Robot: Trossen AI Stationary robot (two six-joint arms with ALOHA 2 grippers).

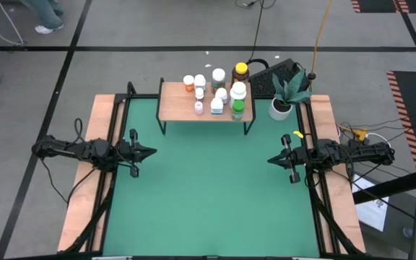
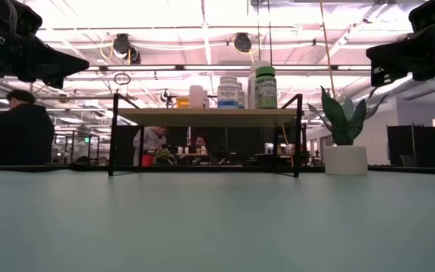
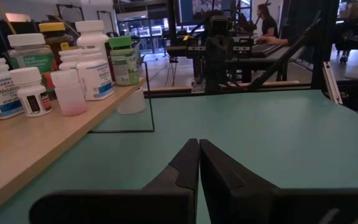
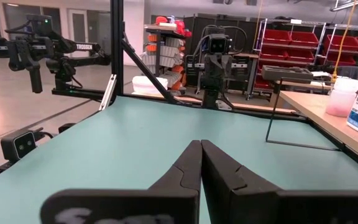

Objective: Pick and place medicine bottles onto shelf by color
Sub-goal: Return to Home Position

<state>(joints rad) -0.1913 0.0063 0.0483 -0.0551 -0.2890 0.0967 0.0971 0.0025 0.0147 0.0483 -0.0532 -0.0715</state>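
Observation:
Several medicine bottles [image 1: 217, 89] stand upright on the light-wood shelf [image 1: 178, 102] at the table's far side; they also show in the left wrist view [image 3: 73, 68] and the low view [image 2: 232, 91]. An amber bottle with a yellow cap [image 1: 241, 71] stands at the shelf's far right. My left gripper [image 1: 152, 152] is shut and empty above the table's left side. My right gripper [image 1: 271, 160] is shut and empty above the table's right side. Both are well clear of the shelf.
A white plant pot [image 1: 280, 108] with a green plant stands right of the shelf. Wooden side rails [image 1: 89, 173] run along both sides of the green table [image 1: 208, 195]. People show in the room behind the table [image 2: 17, 128].

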